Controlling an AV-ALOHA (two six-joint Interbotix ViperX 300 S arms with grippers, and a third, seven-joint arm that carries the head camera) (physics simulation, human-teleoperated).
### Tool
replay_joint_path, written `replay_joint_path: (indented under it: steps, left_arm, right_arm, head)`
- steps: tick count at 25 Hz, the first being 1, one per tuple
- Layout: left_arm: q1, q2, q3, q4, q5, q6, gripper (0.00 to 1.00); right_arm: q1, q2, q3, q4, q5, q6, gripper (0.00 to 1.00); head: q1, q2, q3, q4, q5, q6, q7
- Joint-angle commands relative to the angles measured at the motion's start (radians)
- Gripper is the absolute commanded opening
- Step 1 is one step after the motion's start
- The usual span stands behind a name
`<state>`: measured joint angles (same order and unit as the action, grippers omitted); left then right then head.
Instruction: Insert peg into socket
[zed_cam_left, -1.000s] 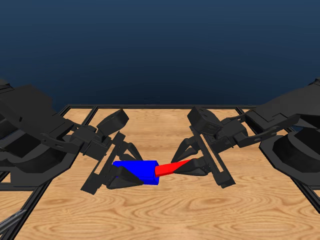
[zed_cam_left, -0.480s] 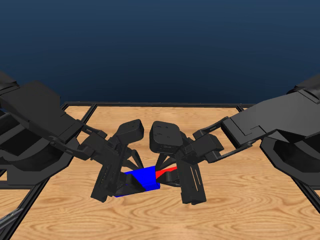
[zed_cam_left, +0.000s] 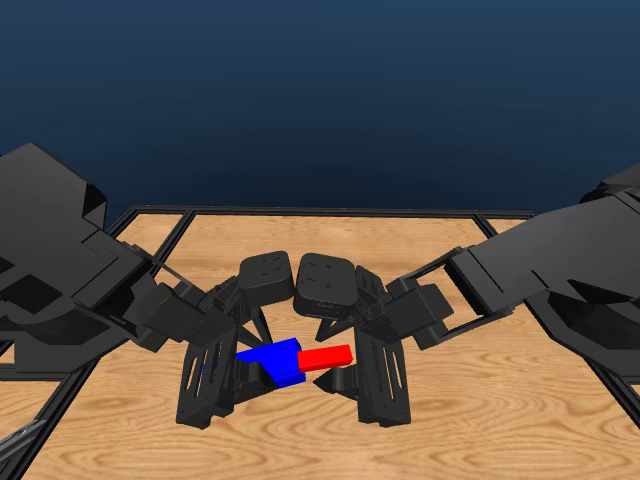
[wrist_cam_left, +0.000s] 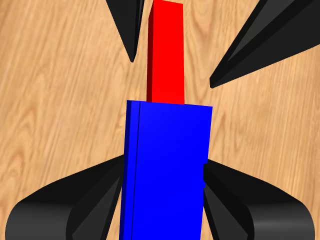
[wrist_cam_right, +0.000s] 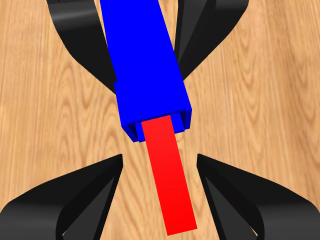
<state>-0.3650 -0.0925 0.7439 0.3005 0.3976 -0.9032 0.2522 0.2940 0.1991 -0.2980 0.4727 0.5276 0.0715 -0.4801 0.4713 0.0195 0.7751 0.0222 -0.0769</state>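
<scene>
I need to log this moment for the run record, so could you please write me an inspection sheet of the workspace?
Surface: wooden table, bare grain around the arms, dark frame at its edges.
Job's things: red peg has one end inside the open end of the blue socket; most of the peg shows outside.
Clutter: nothing seen.
Grippers: left gripper clamps the socket from both sides; right gripper has a jaw on either side of the peg, with gaps showing, so its grip cannot be judged.
Cables: nothing seen.
Surroundings: plain dark blue backdrop behind the table.
</scene>
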Motion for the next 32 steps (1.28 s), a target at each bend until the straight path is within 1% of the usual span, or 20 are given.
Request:
replay_joint_path:
  steps: [1, 2, 3, 7, 9, 10, 11, 12, 13, 15, 18, 19, 20, 24, 26, 27, 28, 29, 30, 32]
  left_arm:
    - [-0.01, -0.036, -0.024, 0.092, 0.079, -0.148, 0.0]
    - [-0.01, -0.041, -0.026, 0.112, 0.092, -0.178, 0.0]
    - [-0.027, -0.04, -0.033, 0.137, 0.114, -0.211, 0.0]
    - [-0.056, -0.035, -0.022, 0.207, 0.17, -0.314, 0.0]
    - [-0.072, -0.035, -0.047, 0.238, 0.18, -0.366, 0.0]
    - [-0.078, -0.036, -0.035, 0.247, 0.205, -0.374, 0.0]
    - [-0.082, -0.027, -0.031, 0.257, 0.215, -0.388, 0.0]
    - [-0.089, -0.037, -0.044, 0.268, 0.217, -0.407, 0.0]
    - [-0.093, -0.032, -0.047, 0.278, 0.223, -0.418, 0.0]
    - [-0.101, -0.024, -0.049, 0.297, 0.235, -0.442, 0.0]
    - [-0.112, -0.026, -0.059, 0.309, 0.243, -0.468, 0.0]
    - [-0.113, -0.016, -0.059, 0.315, 0.261, -0.467, 0.0]
    - [-0.109, -0.02, -0.066, 0.323, 0.259, -0.489, 0.0]
    - [-0.117, -0.007, -0.075, 0.333, 0.258, -0.489, 0.0]
    - [-0.119, 0.005, -0.062, 0.339, 0.252, -0.494, 0.0]
    - [-0.115, -0.007, -0.08, 0.337, 0.248, -0.501, 0.0]
    - [-0.118, 0.0, -0.071, 0.338, 0.255, -0.5, 0.0]
    - [-0.125, 0.003, -0.082, 0.329, 0.281, -0.494, 0.0]
    - [-0.118, -0.004, -0.07, 0.339, 0.245, -0.508, 0.0]
    - [-0.112, 0.007, -0.06, 0.341, 0.236, -0.51, 0.0]
  right_arm:
    - [-0.01, -0.088, 0.1, 0.01, -0.029, 0.105, 1.0]
    - [-0.015, -0.098, 0.118, -0.002, -0.031, 0.129, 1.0]
    - [-0.011, -0.114, 0.142, 0.002, -0.031, 0.142, 1.0]
    - [-0.007, -0.154, 0.213, 0.012, -0.03, 0.178, 1.0]
    - [-0.018, -0.175, 0.248, 0.001, -0.058, 0.22, 1.0]
    - [-0.019, -0.17, 0.262, 0.007, -0.074, 0.223, 1.0]
    - [-0.024, -0.166, 0.267, -0.005, -0.078, 0.227, 0.29]
    - [-0.021, -0.164, 0.259, -0.003, -0.096, 0.232, 0.0]
    - [-0.023, -0.144, 0.255, -0.004, -0.09, 0.219, 0.0]
    - [-0.038, -0.131, 0.242, -0.002, -0.135, 0.203, 0.0]
    - [-0.05, -0.082, 0.22, -0.001, -0.191, 0.171, 0.0]
    - [-0.062, -0.082, 0.197, 0.013, -0.213, 0.148, 0.0]
    - [-0.066, -0.068, 0.182, 0.027, -0.24, 0.125, 0.0]
    - [-0.073, -0.015, 0.122, 0.052, -0.273, 0.055, 0.0]
    - [-0.072, 0.009, 0.093, 0.07, -0.305, 0.013, 0.0]
    - [-0.073, 0.015, 0.086, 0.081, -0.308, -0.008, 0.0]
    - [-0.073, 0.023, 0.08, 0.072, -0.304, 0.002, 0.0]
    - [-0.076, 0.028, 0.079, 0.097, -0.322, -0.028, 0.0]
    - [-0.072, 0.03, 0.068, 0.101, -0.327, -0.04, 0.0]
    - [-0.076, 0.035, 0.066, 0.119, -0.335, -0.064, 0.0]
  head:
    - [0.007, -0.014, -0.017, 0.001, -0.012, -0.004, -0.005]
    - [0.008, -0.015, -0.017, 0.001, -0.012, -0.004, -0.005]
    - [0.009, -0.016, -0.017, 0.001, -0.011, -0.004, -0.005]
    - [0.012, -0.02, -0.017, 0.002, -0.014, -0.007, -0.006]
    - [0.013, -0.022, -0.017, 0.002, -0.013, -0.008, -0.006]
    - [0.014, -0.023, -0.016, 0.002, -0.013, -0.008, -0.007]
    - [0.013, -0.024, -0.016, 0.002, -0.012, -0.008, -0.006]
    - [0.013, -0.024, -0.015, 0.002, -0.012, -0.008, -0.005]
    - [0.012, -0.025, -0.015, 0.002, -0.01, -0.006, -0.005]
    - [0.008, -0.027, -0.015, 0.001, -0.009, -0.005, -0.005]
    - [0.006, -0.028, -0.015, 0.001, -0.01, -0.003, -0.001]
    - [0.005, -0.028, -0.015, 0.001, -0.01, -0.004, 0.001]
    - [0.004, -0.027, -0.015, 0.001, -0.01, -0.003, 0.001]
    - [0.002, -0.024, -0.016, 0.0, -0.012, -0.002, 0.001]
    - [0.002, -0.022, -0.017, 0.0, -0.011, -0.002, 0.001]
    - [0.002, -0.021, -0.017, 0.0, -0.011, -0.002, 0.0]
    - [0.003, -0.02, -0.018, 0.0, -0.012, -0.002, 0.0]
    - [0.004, -0.019, -0.019, 0.001, -0.012, -0.003, 0.0]
    - [0.005, -0.018, -0.019, 0.001, -0.013, -0.004, 0.0]
    - [0.007, -0.016, -0.02, 0.001, -0.014, -0.004, 0.0]
